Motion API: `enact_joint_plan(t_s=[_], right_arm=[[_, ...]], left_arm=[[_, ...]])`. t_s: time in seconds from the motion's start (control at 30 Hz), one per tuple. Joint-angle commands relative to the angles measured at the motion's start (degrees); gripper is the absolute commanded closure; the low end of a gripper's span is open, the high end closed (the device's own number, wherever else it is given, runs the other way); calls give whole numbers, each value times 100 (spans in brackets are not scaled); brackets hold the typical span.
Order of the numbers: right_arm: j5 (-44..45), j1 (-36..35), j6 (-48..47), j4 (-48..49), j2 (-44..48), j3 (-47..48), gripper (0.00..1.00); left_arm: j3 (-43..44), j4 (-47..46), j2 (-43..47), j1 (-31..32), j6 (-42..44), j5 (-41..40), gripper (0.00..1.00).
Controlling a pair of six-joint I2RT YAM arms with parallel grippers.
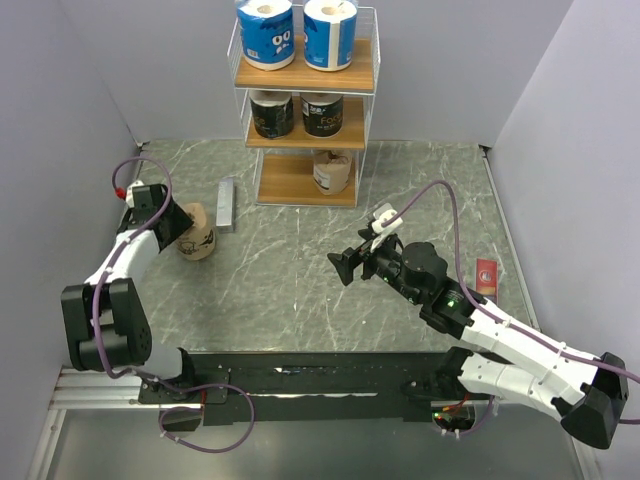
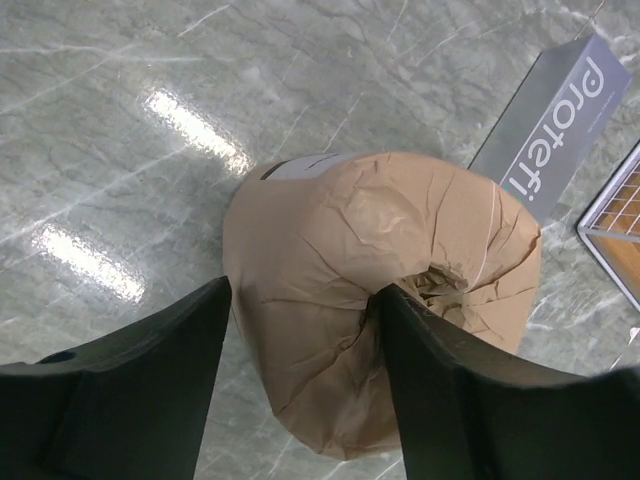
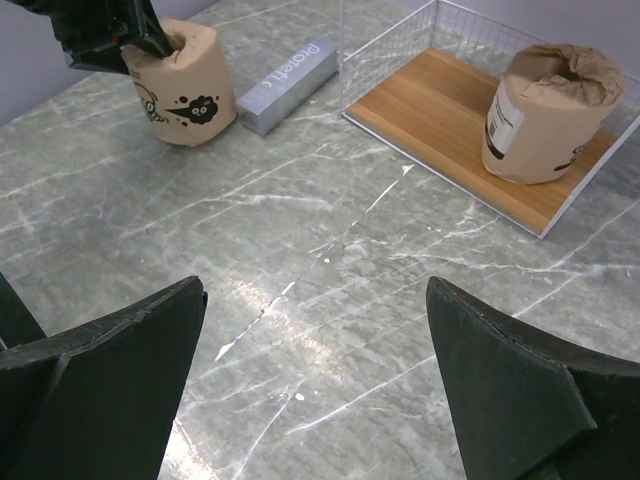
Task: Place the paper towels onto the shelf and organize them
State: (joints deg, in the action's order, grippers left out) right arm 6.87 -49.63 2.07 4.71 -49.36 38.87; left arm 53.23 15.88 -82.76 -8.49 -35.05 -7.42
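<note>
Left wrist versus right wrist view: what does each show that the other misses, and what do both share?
Only the left wrist view: the crumpled top and centre hole of the kraft roll on the table, between the fingers of the left claw.
Only the right wrist view: a second kraft roll standing on the bottom board of the shelf, and the open right claw over the marble table.
Both: the first roll with the left claw on it, the grey bar beside it, and the shelf, just a corner in the left wrist view.
</note>
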Motion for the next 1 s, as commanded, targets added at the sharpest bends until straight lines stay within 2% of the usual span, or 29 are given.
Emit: enact_joint_plan(t_s=[0.0,0.23,0.7,0.77,0.9,0.97], right_arm=[[86,-30,-22,241,41,24,2],[16,-30,31,171,41,77,2],[33,-30,83,39,261,33,2],[33,-30,92,30,261,50,2],[-2,-38,119,-49,269,103,2],[-11,-38,154,-49,304,94,2]], left_arm=[[-251,100,242,-12,-64,-163,37],[-515,231,735,-12,68,-163,39],[-841,706,2097,198,604,821,50],[-814,802,2141,277,561,874,48],[-762,969,2212,304,420,768,33],[-692,1040,2177,313,394,401,31]])
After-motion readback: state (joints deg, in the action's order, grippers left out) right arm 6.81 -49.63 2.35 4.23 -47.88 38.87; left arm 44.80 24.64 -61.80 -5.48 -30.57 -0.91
